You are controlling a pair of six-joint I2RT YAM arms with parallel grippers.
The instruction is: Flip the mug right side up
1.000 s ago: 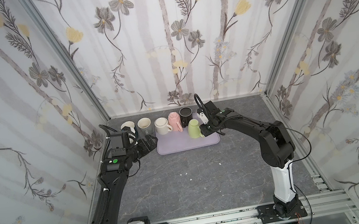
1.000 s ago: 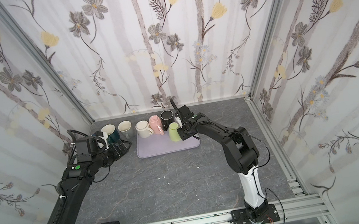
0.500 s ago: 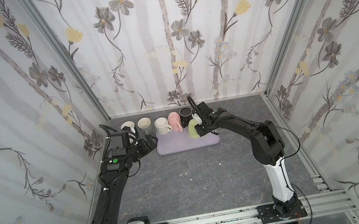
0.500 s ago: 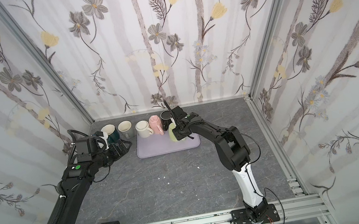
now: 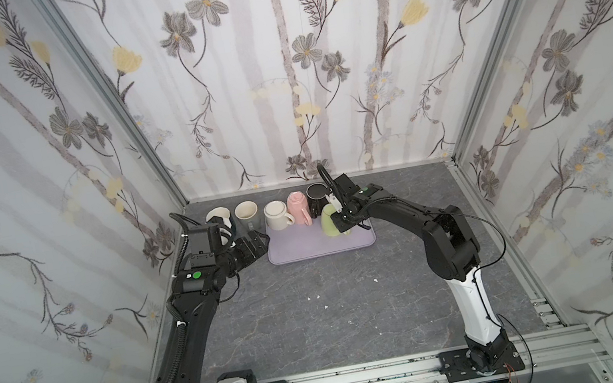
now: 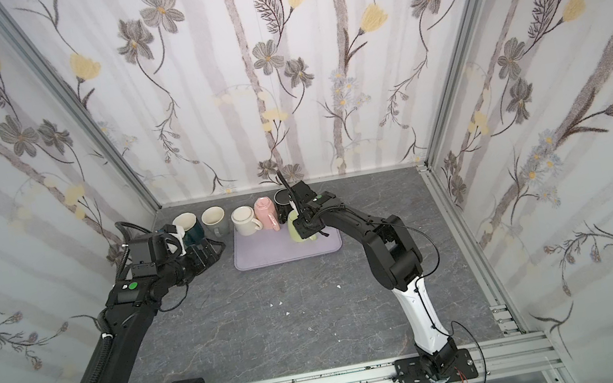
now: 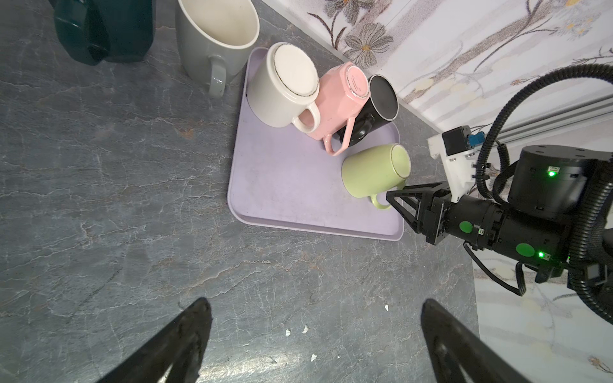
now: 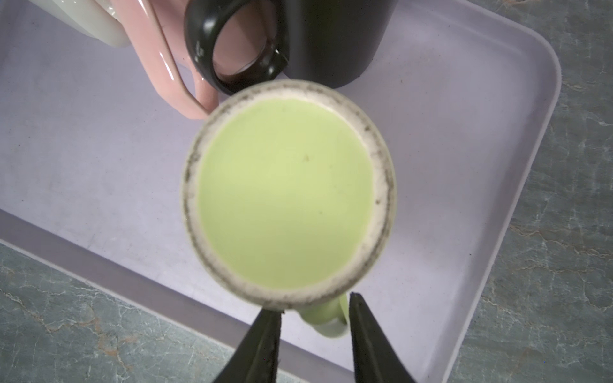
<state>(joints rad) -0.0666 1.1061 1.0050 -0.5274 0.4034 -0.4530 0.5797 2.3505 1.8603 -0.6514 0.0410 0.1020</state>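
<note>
Hovering over the table, the left tool stands wide open and holds nothing. Beyond it, on the right part of the lilac tray, the green mug sits upside down, base up. The right tool straddles the mug's handle, its jaws narrowed, with a gap showing on one side. Farther back, the cream mug, pink mug and black mug crowd the tray's far edge. The grey mug and teal mug stand upright off the tray.

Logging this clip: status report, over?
Left gripper open beside tray. Right gripper astride handle of green mug, not clamped. Mug upside down on tray. Pink mug, black mug close by.
</note>
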